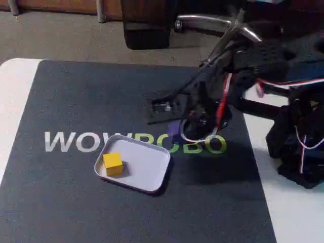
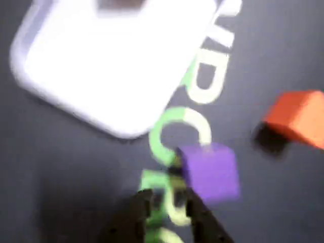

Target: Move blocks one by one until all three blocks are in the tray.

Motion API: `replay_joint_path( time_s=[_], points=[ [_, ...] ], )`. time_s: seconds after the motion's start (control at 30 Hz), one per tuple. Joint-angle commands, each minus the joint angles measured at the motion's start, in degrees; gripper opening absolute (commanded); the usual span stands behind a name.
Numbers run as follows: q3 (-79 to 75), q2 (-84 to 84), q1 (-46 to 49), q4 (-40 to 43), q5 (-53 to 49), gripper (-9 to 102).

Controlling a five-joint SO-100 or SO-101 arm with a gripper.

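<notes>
1 block in, purple next
my pincer (image 2: 167, 200) hangs slightly parted, gripping nothing; purple block (image 2: 210, 171) just ahead, right in wrist view.

Wrist view motion-blurred: white tray (image 2: 101, 66) cut by top edge, orange block (image 2: 298, 119) cut by right edge; fixed view: purple block (image 1: 173, 129) mostly hidden behind arm (image 1: 243, 66).

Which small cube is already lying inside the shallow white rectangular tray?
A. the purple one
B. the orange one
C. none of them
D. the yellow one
D. In the fixed view the small yellow cube sits inside the shallow white tray, while the wrist view shows the purple cube and orange cube out on the dark mat.
</notes>
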Motion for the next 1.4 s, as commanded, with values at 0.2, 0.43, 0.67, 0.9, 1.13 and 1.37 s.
replay_joint_path(
  time_s=[0.2,0.43,0.67,0.9,1.13,1.37],
  points=[
    [-4.83,-3.16,3.08,-3.16,2.55,5],
    [-3.87,-0.97,4.83,-3.16,0.88,5],
    [0.35,4.92,5.98,-3.16,-1.32,7],
    [5.71,11.34,7.38,-3.16,-5.36,11],
    [6.42,11.16,8.35,-3.52,-8.61,19],
    [6.06,8.88,8.35,-5.36,-8.61,20]
  ],
)
